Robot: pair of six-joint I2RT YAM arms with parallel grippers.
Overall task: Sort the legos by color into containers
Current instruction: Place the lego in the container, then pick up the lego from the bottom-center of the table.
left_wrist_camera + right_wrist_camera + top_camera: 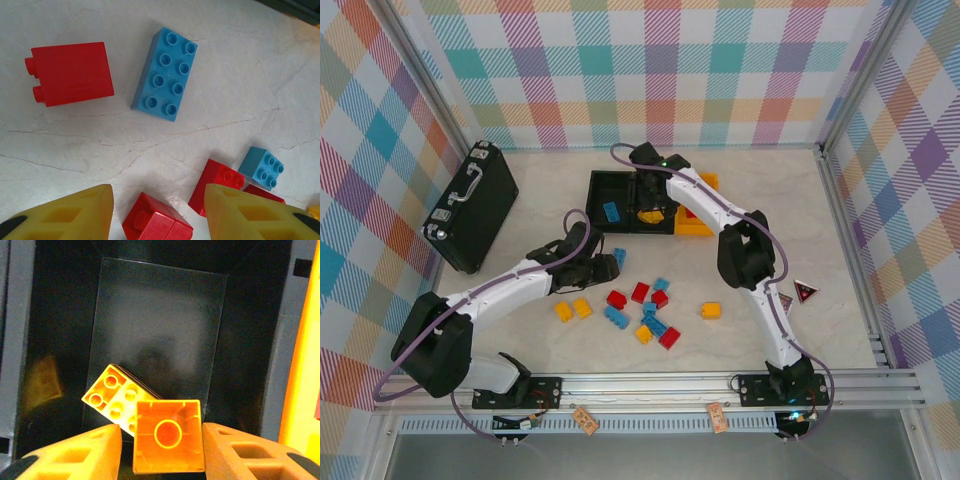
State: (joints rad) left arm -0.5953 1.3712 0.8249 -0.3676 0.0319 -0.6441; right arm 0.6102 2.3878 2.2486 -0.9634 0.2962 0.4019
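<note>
Three joined containers stand at the back: a black bin [605, 195] with a blue lego [611, 212] in it, a middle black bin [160, 325] and a yellow-orange bin [698, 226]. My right gripper [161, 432] hangs open over the middle bin. An orange lego [169, 436] sits between its fingers, with a gap on the left side. A yellow lego [116, 397] lies below in that bin. My left gripper [159, 192] is open, low over a red lego [157, 220]. Several red, blue and yellow legos [640, 310] lie scattered on the table.
A black briefcase [472, 205] lies at the left. A small printed card [805, 291] sits by the right arm. In the left wrist view a long blue brick [165, 75] and a red brick on its side [70, 74] lie ahead of the fingers.
</note>
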